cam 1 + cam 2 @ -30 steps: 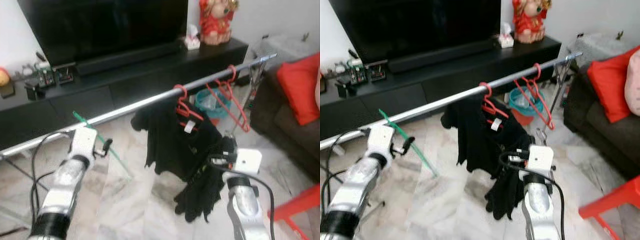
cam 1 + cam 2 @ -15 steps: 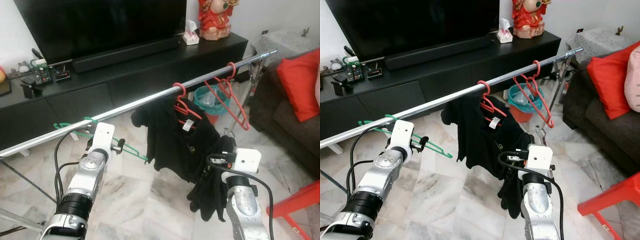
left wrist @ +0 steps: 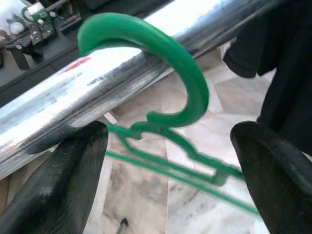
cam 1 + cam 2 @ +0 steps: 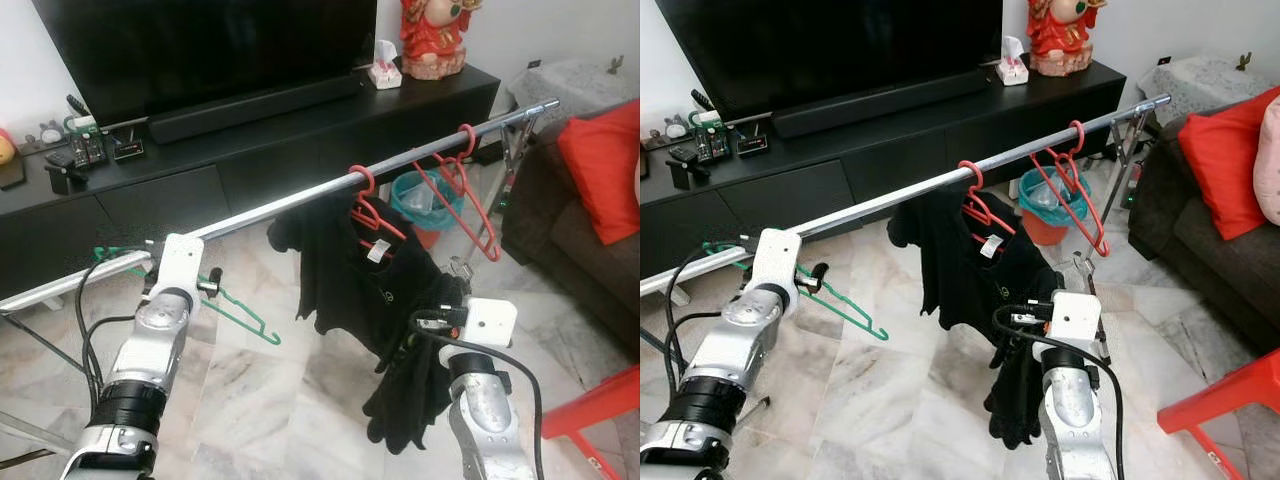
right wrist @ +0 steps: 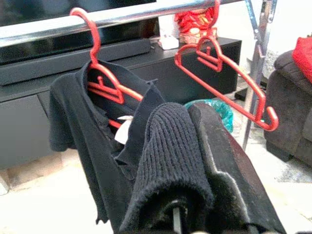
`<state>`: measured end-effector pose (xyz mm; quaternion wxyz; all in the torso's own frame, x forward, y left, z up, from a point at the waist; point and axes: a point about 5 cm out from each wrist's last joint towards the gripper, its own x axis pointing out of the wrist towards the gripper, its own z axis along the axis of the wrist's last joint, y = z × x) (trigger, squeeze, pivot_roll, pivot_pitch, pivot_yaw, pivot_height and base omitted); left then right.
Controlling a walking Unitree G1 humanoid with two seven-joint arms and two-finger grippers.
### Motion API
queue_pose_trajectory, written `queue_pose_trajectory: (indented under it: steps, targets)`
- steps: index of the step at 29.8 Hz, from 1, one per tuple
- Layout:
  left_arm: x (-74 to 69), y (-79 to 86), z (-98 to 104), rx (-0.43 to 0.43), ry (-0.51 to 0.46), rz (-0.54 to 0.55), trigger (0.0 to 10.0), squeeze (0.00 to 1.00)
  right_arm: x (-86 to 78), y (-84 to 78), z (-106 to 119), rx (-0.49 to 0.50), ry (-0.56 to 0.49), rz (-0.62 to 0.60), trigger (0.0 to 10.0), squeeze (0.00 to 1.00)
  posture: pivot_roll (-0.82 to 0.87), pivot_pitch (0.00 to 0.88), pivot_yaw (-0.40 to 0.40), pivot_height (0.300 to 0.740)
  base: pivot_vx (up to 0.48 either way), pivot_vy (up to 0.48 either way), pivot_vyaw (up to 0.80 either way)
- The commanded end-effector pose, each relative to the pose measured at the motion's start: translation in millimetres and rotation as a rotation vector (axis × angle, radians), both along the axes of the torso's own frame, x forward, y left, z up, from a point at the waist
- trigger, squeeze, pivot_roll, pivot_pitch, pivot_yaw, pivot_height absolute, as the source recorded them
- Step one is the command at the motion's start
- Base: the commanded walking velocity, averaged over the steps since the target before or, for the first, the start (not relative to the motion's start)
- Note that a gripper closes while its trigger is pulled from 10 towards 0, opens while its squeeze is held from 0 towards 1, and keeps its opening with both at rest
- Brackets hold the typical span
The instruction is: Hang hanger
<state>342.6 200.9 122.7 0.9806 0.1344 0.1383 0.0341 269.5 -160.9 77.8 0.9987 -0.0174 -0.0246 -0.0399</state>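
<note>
The green hanger (image 3: 161, 83) hooks over the steel rail (image 4: 300, 200), so the left gripper (image 3: 165, 170) spreads wide to free it, while the right gripper (image 5: 195, 195) clutches a black garment (image 5: 165, 161).

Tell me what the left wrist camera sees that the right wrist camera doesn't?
The left wrist view has the green hanger, its hook over the silver rail, with the left gripper open, a finger on each side of it. The right wrist view has two red hangers on the rail, one bare and one carrying the black shirt, plus the dark knitted cloth held in the right gripper. Both views share the rail, part of the black shirt and the pale floor.
</note>
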Motion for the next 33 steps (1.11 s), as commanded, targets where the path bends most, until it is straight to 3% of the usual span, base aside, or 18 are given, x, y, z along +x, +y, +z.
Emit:
queue_pose_trajectory:
  steps: [1, 6, 19, 20, 21, 22, 23, 25, 26, 31, 33]
  targets:
    - [-1.4, -2.7, 10, 0.028, -0.014, -0.035, 10.0, 0.00, 1.9, 3.5, 5, -0.003, -0.024, 0.014, 10.0, 0.00, 0.03, 0.012, 0.074, 0.740, 0.000, 0.000, 0.00]
    - [-2.5, -5.6, 16, 0.081, -0.005, -0.061, 10.0, 0.00, 1.7, 4.3, 4, -0.002, -0.024, 0.017, 10.0, 0.00, 0.03, 0.000, 0.076, 0.740, 0.000, 0.000, 0.00]
    - [-2.5, -16.5, 3, 0.044, 0.031, -0.055, 10.0, 0.00, 2.0, 4.8, 5, -0.003, -0.028, 0.018, 10.0, 0.00, 0.02, 0.000, 0.079, 0.740, 0.000, 0.000, 0.00]
    - [-1.9, -17.6, 0, 0.034, 0.031, -0.055, 5.9, 0.00, 2.2, 4.9, 5, -0.002, -0.028, 0.018, 10.0, 0.00, 0.02, 0.000, 0.079, 0.740, 0.000, 0.000, 0.00]
    - [-1.9, -17.6, 0, 0.034, 0.031, -0.055, 5.9, 0.00, 2.2, 4.9, 5, -0.002, -0.028, 0.018, 10.0, 0.00, 0.02, 0.000, 0.079, 0.740, 0.000, 0.000, 0.00]
    - [-1.6, -17.8, -2, 0.026, 0.026, -0.053, 2.0, 0.00, 2.2, 5.2, 4, -0.002, -0.027, 0.019, 10.0, 0.00, 0.02, 0.000, 0.079, 0.740, 0.000, 0.000, 0.00]
    - [-1.6, -17.3, -8, 0.024, 0.034, -0.049, 0.0, 0.00, 2.2, 5.7, 4, -0.002, -0.026, 0.020, 10.0, 0.00, 0.02, 0.000, 0.078, 0.740, 0.000, 0.000, 0.00]
    - [-1.5, -17.2, -12, -0.004, 0.036, -0.050, 0.0, 0.00, 2.5, 6.8, 5, -0.002, -0.027, 0.023, 10.0, 0.00, 0.02, 0.000, 0.080, 0.740, 0.000, 0.000, 0.00]
    - [-0.7, -18.1, -13, -0.022, 0.024, -0.059, 0.7, 0.00, 2.6, 7.3, 5, -0.001, -0.028, 0.024, 10.0, 0.00, 0.02, 0.000, 0.079, 0.740, 0.000, 0.000, 0.00]
    - [1.7, -16.9, -16, -0.062, 0.005, -0.047, 0.7, 0.00, 2.2, 6.4, 5, -0.002, -0.028, 0.021, 10.0, 0.00, 0.02, 0.000, 0.080, 0.740, 0.000, 0.000, 0.00]
    - [2.7, -16.8, -16, -0.082, 0.000, -0.050, 1.2, 0.00, 1.9, 6.1, 5, -0.002, -0.027, 0.019, 10.0, 0.00, 0.02, 0.000, 0.081, 0.740, 0.000, 0.000, 0.00]
